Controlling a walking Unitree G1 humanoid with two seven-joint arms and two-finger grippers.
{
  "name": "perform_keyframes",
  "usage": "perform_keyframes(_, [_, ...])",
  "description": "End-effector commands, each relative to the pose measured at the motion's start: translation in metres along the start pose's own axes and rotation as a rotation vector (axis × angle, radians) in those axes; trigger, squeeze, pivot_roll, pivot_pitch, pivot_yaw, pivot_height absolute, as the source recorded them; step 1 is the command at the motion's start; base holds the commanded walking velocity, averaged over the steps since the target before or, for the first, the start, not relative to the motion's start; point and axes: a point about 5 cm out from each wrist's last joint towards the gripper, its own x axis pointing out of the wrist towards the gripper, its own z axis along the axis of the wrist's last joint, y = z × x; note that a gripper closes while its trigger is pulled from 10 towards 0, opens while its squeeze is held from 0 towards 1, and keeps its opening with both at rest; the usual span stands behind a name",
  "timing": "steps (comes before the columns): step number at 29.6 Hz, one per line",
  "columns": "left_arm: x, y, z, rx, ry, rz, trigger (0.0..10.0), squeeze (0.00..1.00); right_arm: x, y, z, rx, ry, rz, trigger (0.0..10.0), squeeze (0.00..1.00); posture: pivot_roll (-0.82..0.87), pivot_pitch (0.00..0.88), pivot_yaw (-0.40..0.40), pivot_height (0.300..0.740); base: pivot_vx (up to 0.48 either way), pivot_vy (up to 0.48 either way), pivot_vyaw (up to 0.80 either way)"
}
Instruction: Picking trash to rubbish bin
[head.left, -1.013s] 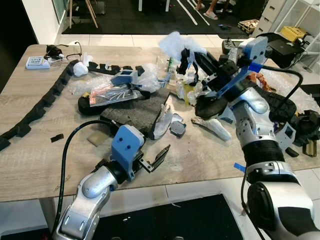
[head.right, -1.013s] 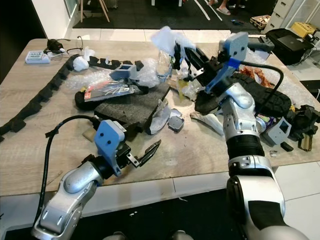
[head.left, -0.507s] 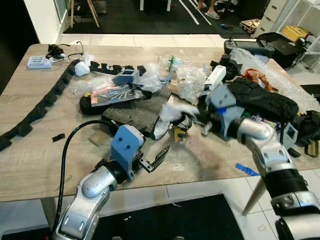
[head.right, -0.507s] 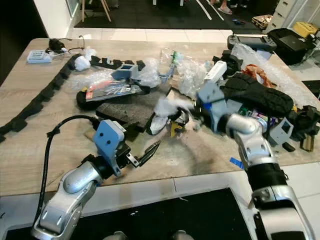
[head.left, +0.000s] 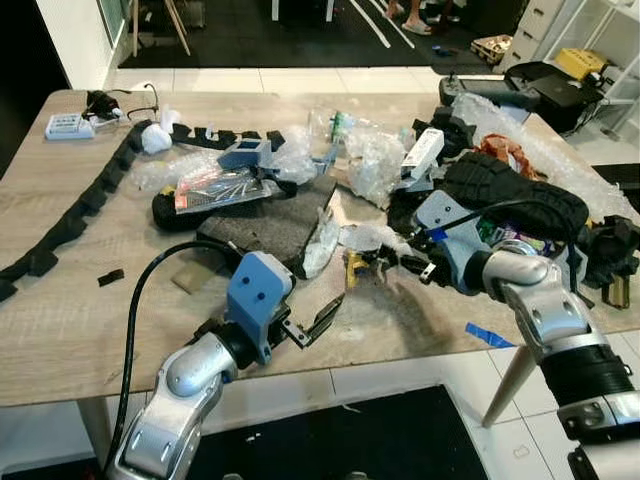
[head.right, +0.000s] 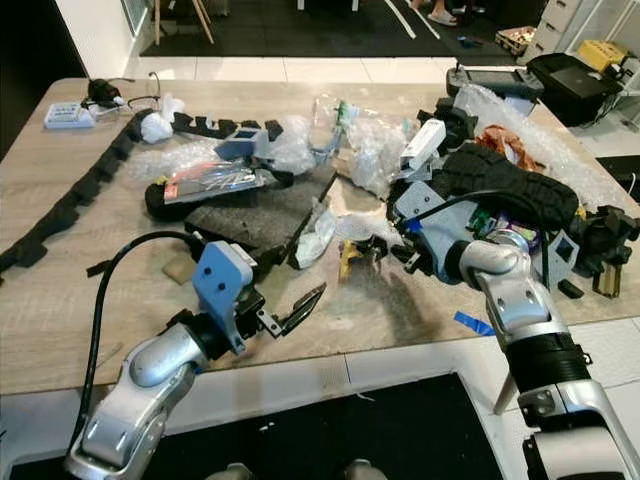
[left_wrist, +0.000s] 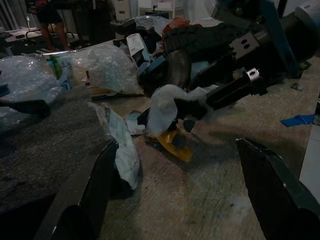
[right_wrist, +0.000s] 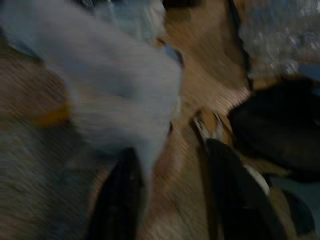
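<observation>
Right gripper (head.left: 385, 262) open, white plastic scrap (head.left: 362, 237) clinging to one finger, w/ left gripper (head.left: 318, 322) spread apart, above table (head.left: 60, 310).

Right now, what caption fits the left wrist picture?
Open right hand with white plastic scrap clinging to one finger above wooden table, yellow piece beneath.

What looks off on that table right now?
The wooden table is heaped with loose trash: crumpled plastic wrap, a dark foam slab, a black shoe lying among it. The open right hand has a white scrap clinging to one finger low over a yellow piece.
</observation>
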Motion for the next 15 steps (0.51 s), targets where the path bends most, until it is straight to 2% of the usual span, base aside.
perform_keyframes(1, [-0.001,-0.002,-0.003,-0.005,0.009,-0.018,10.0,0.00,-0.004,-0.001,0.006,0.019,-0.017,0.010,10.0,1.00,0.02,0.146,-0.051,0.740,0.000,0.000,0.00])
perform_keyframes(5, [-0.001,-0.002,-0.003,-0.002,0.008,-0.019,10.0,0.00,-0.007,0.000,0.020,0.034,-0.055,0.041,10.0,1.00,0.02,0.142,-0.050,0.740,0.000,0.000,0.00])
perform_keyframes(6, [-0.001,-0.002,-0.003,-0.001,0.009,-0.020,10.0,0.00,-0.011,0.000,0.031,0.021,-0.083,0.051,10.0,1.00,0.02,0.137,-0.050,0.740,0.000,0.000,0.00])
perform_keyframes(9, [-0.001,-0.002,-0.003,-0.001,0.009,-0.021,10.0,0.00,-0.012,-0.001,0.036,0.018,-0.099,0.045,10.0,1.00,0.02,0.137,-0.050,0.740,0.000,0.000,0.00])
perform_keyframes(10, [-0.001,-0.002,-0.003,0.000,0.009,-0.023,10.0,0.00,-0.013,-0.005,0.046,0.019,-0.144,0.016,10.0,0.50,0.02,0.134,-0.050,0.740,0.000,0.000,0.00])
perform_keyframes(12, [-0.001,-0.002,-0.003,0.000,0.009,-0.023,10.0,0.00,-0.012,-0.006,0.048,0.023,-0.159,0.011,10.0,0.50,0.02,0.134,-0.050,0.740,0.000,0.000,0.00])
perform_keyframes(13, [0.000,-0.002,-0.003,0.001,0.008,-0.024,10.0,0.00,-0.010,-0.006,0.048,0.033,-0.166,0.012,10.0,0.00,0.02,0.130,-0.051,0.740,0.000,0.000,0.00])
perform_keyframes(15, [0.000,-0.002,-0.003,0.003,0.008,-0.024,10.0,0.00,-0.006,-0.001,0.047,0.030,-0.194,0.036,10.0,0.00,0.02,0.130,-0.051,0.740,0.000,0.000,0.00])
